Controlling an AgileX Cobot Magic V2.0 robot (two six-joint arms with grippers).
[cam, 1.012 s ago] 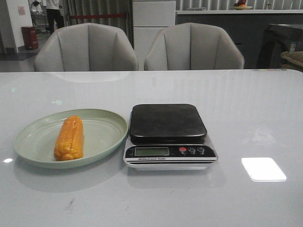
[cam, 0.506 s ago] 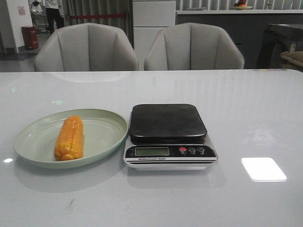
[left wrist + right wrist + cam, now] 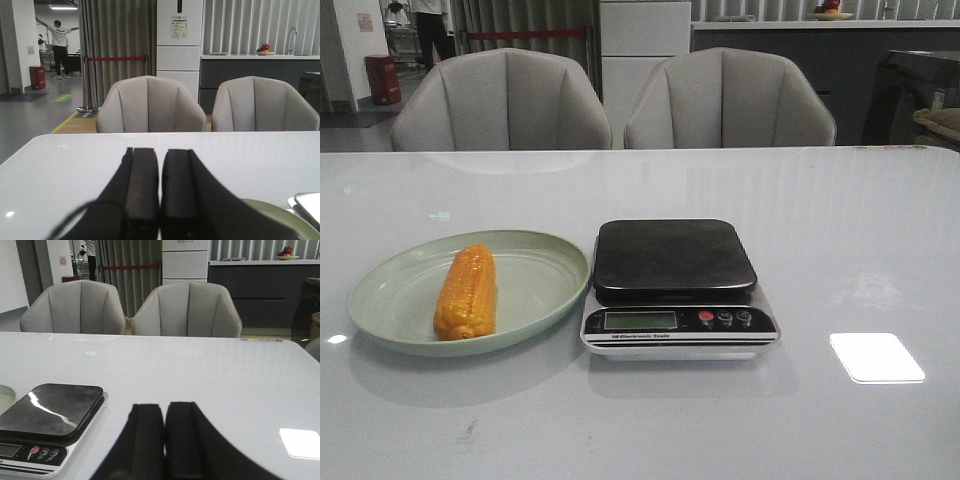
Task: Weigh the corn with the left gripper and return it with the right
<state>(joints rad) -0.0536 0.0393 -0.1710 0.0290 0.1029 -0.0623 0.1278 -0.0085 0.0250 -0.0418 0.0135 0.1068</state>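
On the white table (image 3: pixel 840 230), the corn (image 3: pixel 467 292) lies lengthwise in the pale green plate (image 3: pixel 545 262), in the middle of the plate, with its long axis running away from the robot. The plate sits toward the robot's left, and its right rim is just beside the kitchen scale (image 3: pixel 677 288), which occupies the centre of the table. The dark platform (image 3: pixel 673 259) of the scale carries nothing; the display (image 3: pixel 640 320) and the three buttons (image 3: pixel 724 318) face the robot along the near edge. Neither arm appears in the front view. In the left wrist view, the left gripper (image 3: pixel 160 192) is slightly open, with both black fingers close together and nothing between them; it hangs above the table, with the plate rim (image 3: pixel 280 214) and one corner of the scale (image 3: pixel 310 202) visible to one side. In the right wrist view, the right gripper (image 3: pixel 164 440) is likewise slightly open on nothing, with its fingers a little apart; the scale (image 3: pixel 47 425) lies nearby, apart from the fingers. Two grey chairs (image 3: pixel 725 100) stand behind the far edge of the table. A bright rectangular reflection (image 3: pixel 876 357) marks the tabletop on the robot's right.
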